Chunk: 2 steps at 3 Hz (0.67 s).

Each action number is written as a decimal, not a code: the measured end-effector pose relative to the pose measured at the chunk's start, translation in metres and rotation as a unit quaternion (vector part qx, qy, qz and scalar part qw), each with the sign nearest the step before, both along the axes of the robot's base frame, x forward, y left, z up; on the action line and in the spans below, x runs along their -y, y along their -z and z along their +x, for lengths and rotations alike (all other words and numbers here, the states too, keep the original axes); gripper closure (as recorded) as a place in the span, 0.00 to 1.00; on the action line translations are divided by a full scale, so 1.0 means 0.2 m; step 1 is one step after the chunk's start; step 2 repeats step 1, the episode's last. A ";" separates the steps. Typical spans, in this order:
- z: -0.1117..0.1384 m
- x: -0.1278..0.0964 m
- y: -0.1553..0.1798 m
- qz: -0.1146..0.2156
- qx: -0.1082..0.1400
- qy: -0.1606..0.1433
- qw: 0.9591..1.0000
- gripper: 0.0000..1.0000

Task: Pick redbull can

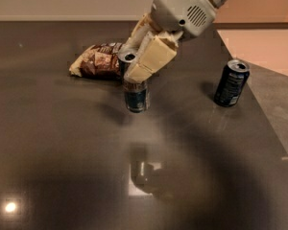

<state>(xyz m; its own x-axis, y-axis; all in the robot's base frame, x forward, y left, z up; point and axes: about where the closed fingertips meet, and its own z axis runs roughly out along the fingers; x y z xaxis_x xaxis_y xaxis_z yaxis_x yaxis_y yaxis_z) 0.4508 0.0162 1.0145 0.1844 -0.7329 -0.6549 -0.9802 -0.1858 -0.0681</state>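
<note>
1. Dark, glossy table fills my view, smooth enough to mirror the arm and a ceiling light. A pale wall runs along the 12 o'clock edge.
2. My pincer reaches in from 1 o'clock, its cream pads clamped on the upper half of the redbull can, just above the middle of the view.
3. That can is slim, smooth metal, silver at the top with a dark blue band below. To me it looks raised clear of the table and slightly tilted.
4. A crinkly brown bag lies just behind it at 10 o'clock. A wider blue can stands upright, well apart at 3 o'clock.
5. My main worry is the grip. Slick, thin metal held high and off-axis could slide or swivel between the pads, and too hard a squeeze could dent it.
6. A low sideways swing toward 10 o'clock might clip the bag.
</note>
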 end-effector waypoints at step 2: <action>0.00 0.00 0.00 0.000 0.000 0.000 1.000 1.00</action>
